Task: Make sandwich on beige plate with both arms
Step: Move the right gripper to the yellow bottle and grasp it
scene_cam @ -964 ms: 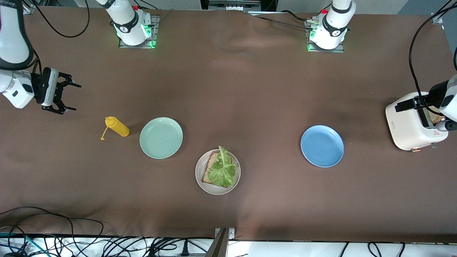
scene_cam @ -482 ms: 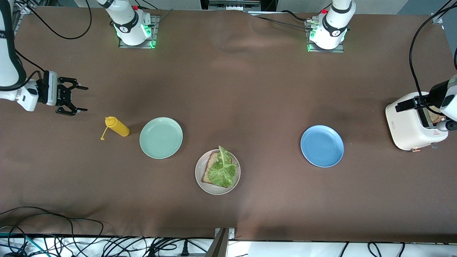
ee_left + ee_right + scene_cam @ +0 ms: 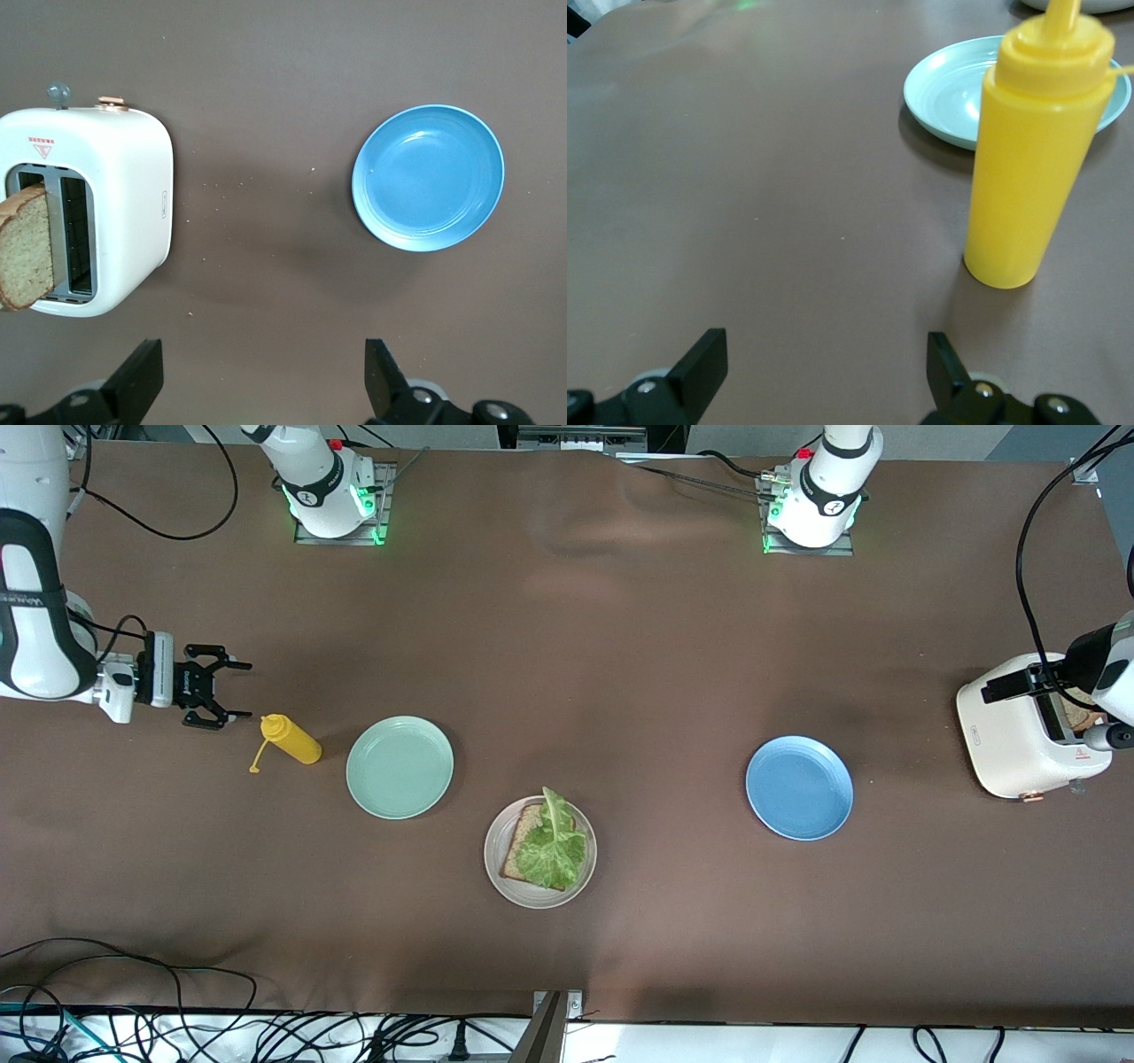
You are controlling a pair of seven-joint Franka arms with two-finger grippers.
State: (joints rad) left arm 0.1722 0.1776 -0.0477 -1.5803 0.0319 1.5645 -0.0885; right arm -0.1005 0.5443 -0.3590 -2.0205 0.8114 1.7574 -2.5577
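Both hands open: right hand (image 3: 232, 691) beside mustard bottle (image 3: 291, 740).

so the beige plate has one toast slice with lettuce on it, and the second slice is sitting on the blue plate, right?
Not quite. The beige plate does hold one toast slice under the lettuce, but the blue plate is bare. The second slice stands in the white toaster, as the left wrist view shows.

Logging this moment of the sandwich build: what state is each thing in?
beige plate: holds one toast slice under lettuce
mint plate: empty
blue plate: empty
toaster: toast slice in slot
yellow bottle: upright
right end effector: open, beside bottle
left end effector: open, above toaster
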